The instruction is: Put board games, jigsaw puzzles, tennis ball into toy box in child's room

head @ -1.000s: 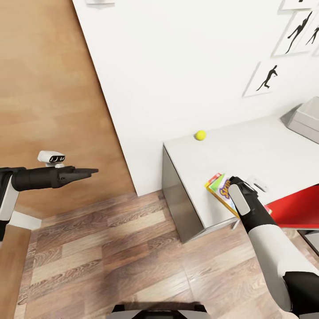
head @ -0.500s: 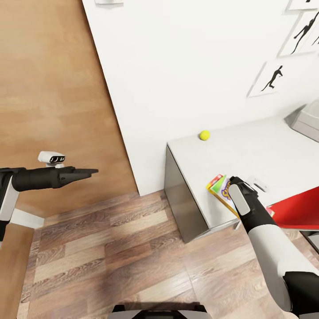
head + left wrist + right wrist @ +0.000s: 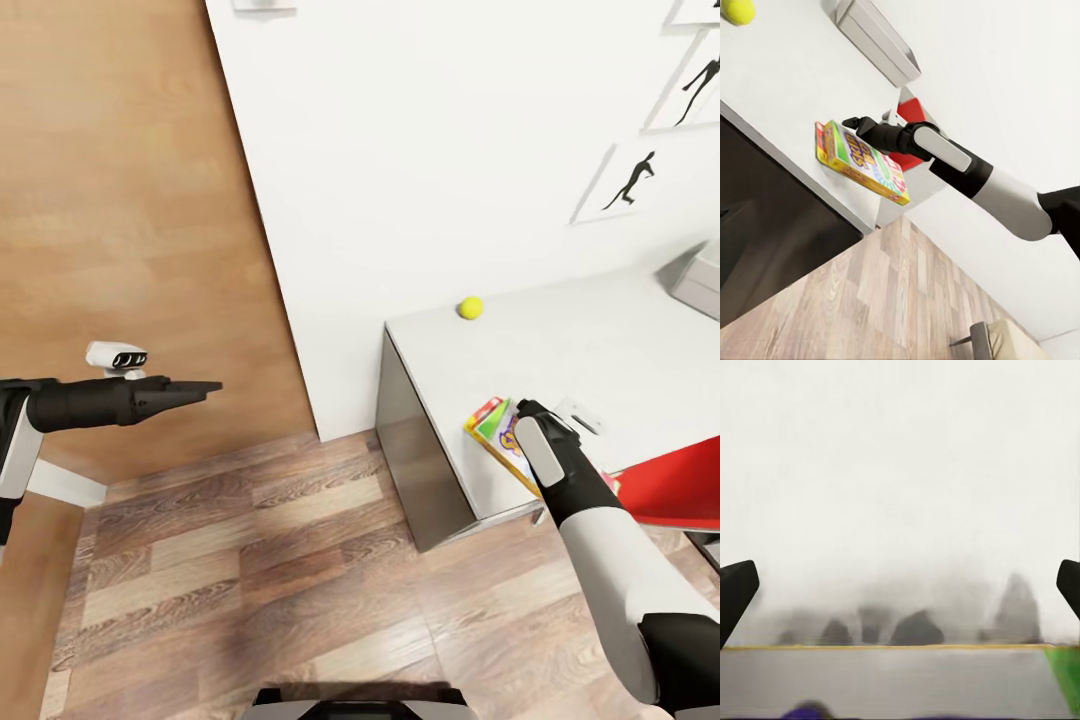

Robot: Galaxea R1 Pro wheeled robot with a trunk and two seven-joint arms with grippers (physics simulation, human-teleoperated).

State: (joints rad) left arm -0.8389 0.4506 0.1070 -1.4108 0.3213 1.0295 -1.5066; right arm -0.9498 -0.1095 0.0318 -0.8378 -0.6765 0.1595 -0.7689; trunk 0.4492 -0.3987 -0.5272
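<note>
R hand seemingly grips Skip-Bo box, fingers wide apart.

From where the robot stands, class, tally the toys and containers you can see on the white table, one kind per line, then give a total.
Tennis ball: 1
Skip-Bo board game: 1, at the table's near corner
Toy box: 1, at the picture's edge
Total: 3

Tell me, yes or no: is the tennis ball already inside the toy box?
No, the tennis ball lies on the bare white table near the wall, well apart from the toy box at the view's right edge.
</note>
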